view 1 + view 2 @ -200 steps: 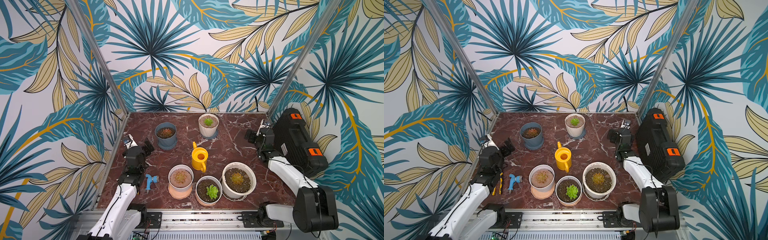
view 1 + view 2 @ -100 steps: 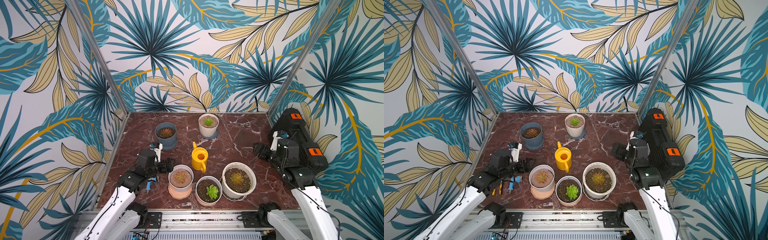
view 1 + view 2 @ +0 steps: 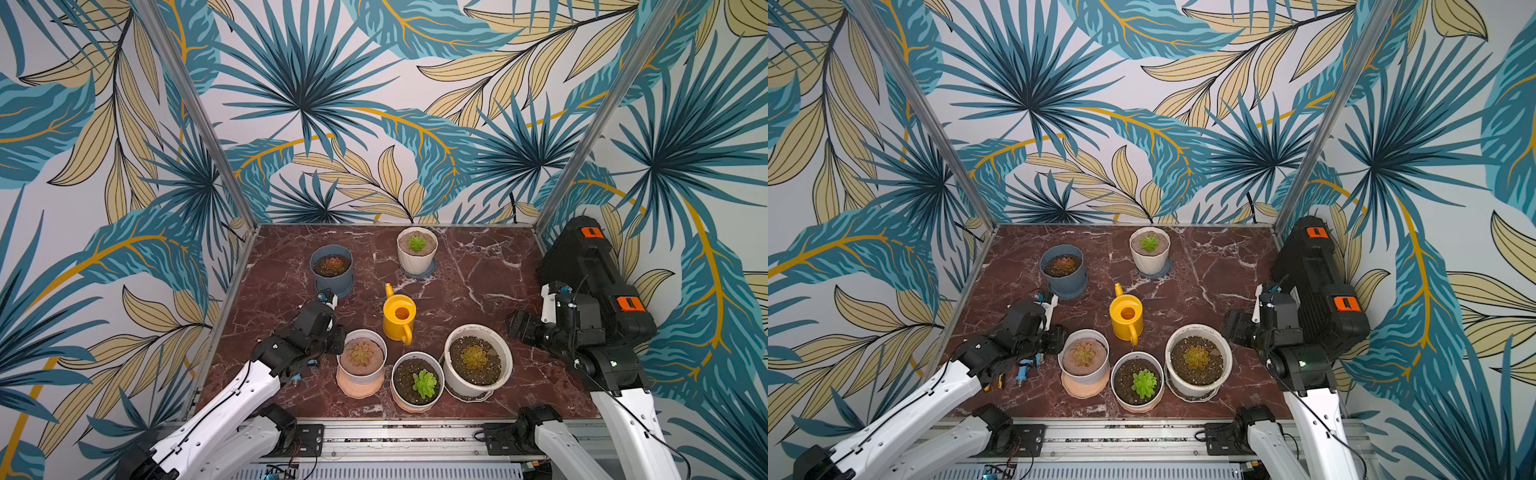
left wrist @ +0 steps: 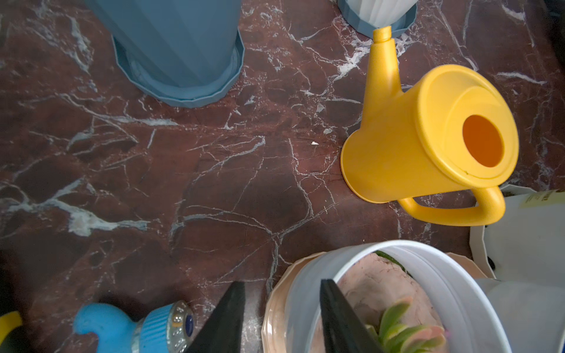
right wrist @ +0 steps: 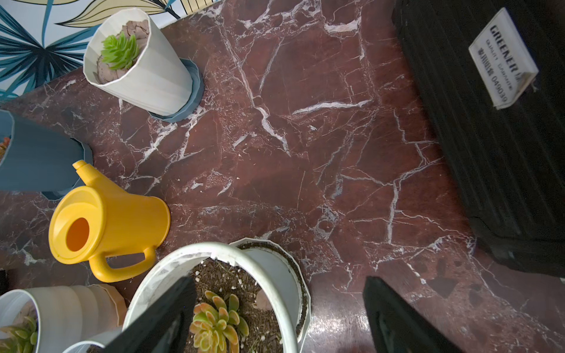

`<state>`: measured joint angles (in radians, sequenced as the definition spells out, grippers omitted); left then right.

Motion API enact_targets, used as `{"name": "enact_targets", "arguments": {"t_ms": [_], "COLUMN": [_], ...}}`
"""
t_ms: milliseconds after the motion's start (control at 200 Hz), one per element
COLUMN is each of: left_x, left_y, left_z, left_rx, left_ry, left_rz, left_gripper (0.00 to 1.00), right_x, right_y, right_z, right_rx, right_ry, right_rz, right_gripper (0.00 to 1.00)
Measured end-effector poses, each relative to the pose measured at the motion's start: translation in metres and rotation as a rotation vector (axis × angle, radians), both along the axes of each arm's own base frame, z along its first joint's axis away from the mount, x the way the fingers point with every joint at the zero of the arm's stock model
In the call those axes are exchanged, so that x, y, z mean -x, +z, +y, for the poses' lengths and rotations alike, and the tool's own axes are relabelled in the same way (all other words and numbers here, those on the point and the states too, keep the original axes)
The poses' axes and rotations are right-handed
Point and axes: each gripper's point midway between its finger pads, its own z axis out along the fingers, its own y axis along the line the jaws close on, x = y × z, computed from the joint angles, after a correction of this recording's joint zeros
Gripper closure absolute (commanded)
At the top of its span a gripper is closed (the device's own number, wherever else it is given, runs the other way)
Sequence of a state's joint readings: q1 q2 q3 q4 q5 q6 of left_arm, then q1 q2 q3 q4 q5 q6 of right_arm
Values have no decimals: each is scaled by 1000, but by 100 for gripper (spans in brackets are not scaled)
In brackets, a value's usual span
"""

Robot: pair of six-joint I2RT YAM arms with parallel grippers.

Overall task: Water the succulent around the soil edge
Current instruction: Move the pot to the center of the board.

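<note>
Across the marble table (image 3: 478, 266), read as a clock with twelve at the back wall, a black case (image 3: 582, 266) fills the edge from two to four. Five pots, each with a succulent, stand on the marble. A blue pot (image 3: 332, 284) is at eleven and a ribbed white pot (image 3: 417, 262) at twelve. Near six stand a large white pot (image 3: 473, 390), a saucer pot (image 3: 361, 378) and a small pot (image 3: 399, 392). Which plant the task means I cannot tell.

At the centre stands the yellow watering can (image 3: 395, 328), upright and untouched. Its long axis runs from the spout (image 3: 389, 289) at about eleven to the handle (image 3: 406, 336) at about five, and the handle ends between the saucer pot and the large white pot.

The left gripper (image 4: 282, 282) sits astride the saucer pot's rim at about ten, with one finger inside and one outside. Its jaws are partly apart, and I cannot tell whether they pinch the wall. The right gripper (image 5: 281, 279) hangs at about two of the large white pot, holding nothing. Its jaws are wide apart, one finger over the soil and the other over bare marble.

The can lies toward two from the left gripper and toward nine from the right. The left is nearer, but I judge the right freer to take the handle.

A blue nozzle (image 4: 131, 328) lies near eight.
</note>
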<state>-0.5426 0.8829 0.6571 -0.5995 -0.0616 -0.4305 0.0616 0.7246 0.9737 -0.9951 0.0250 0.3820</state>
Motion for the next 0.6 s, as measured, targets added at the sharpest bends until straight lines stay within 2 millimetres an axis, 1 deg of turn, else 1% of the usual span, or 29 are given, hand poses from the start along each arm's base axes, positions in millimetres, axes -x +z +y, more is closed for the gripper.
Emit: {"name": "enact_targets", "arguments": {"t_ms": [190, 295, 396, 501, 551, 596], "left_x": [0, 2, 6, 11, 15, 17], "left_y": [6, 5, -2, -14, -19, -21], "left_z": [-12, -17, -20, -20, -18, -16], "left_rx": [16, 21, 17, -6, -21, -32], "left_ry": [-33, -54, -74, -80, -80, -79], "left_rz": [-32, -26, 5, 63, 87, 99], "left_gripper": [56, 55, 52, 49, 49, 52], "right_x": [2, 3, 6, 9, 10, 11], "right_y": [-2, -3, -7, -10, -12, -12], "right_z": [2, 2, 3, 4, 5, 5], "right_rx": [-10, -10, -11, -11, -10, -7], "right_ry": [10, 11, 14, 24, 29, 32], "right_rz": [11, 20, 40, 64, 75, 81], "right_gripper": [9, 9, 9, 9, 9, 9]}}
